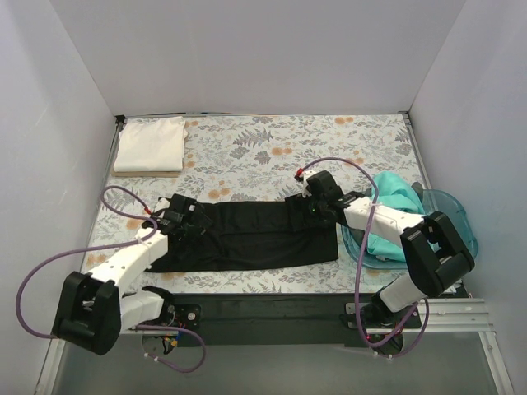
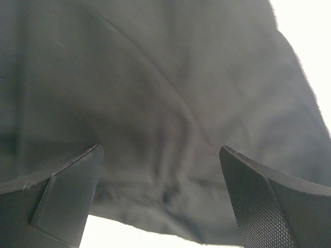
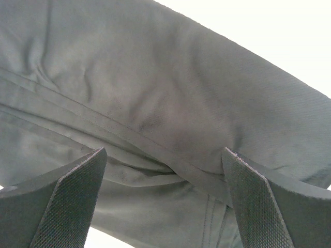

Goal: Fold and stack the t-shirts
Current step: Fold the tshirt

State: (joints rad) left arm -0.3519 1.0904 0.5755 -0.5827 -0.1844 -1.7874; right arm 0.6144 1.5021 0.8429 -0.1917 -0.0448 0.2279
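Right gripper (image 3: pixel 161 152) over creased black t-shirt (image 3: pixel 155 77)

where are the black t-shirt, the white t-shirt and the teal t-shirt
black t-shirt (image 1: pixel 255 234): top external view, the middle of its flat-lying body
white t-shirt (image 1: pixel 150 144): top external view, the centre of the folded cloth
teal t-shirt (image 1: pixel 401 196): top external view, its bunched upper part

matt black cloth t-shirt (image 1: pixel 255 234), glossy translucent blue plastic bin (image 1: pixel 463 216), rough cross-hatched matt right pincer pads (image 3: pixel 72 201)
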